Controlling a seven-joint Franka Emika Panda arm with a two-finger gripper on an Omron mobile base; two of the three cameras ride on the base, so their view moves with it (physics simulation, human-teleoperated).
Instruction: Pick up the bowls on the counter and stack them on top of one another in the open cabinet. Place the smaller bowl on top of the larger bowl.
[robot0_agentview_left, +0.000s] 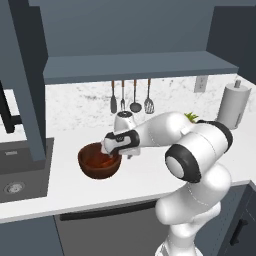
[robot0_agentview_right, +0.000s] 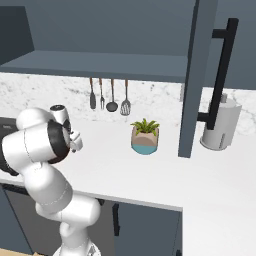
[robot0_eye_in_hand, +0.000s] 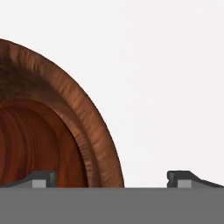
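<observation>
The larger bowl, deep and dark brown with a reddish inside, stands on the white counter just right of the sink. I cannot tell whether that reddish inside is the smaller bowl lying in it. My gripper hangs low over the bowl's right rim. In the hand view the gripper is open, its fingertips wide apart, one over the bowl's inside and one over bare counter, with the thick rim between them. The open cabinet's shelf floor runs above.
The cabinet's tall door hangs over the dark sink at the left. Utensils hang on the back wall. A teal-and-tan plant pot and a paper towel roll stand to the right.
</observation>
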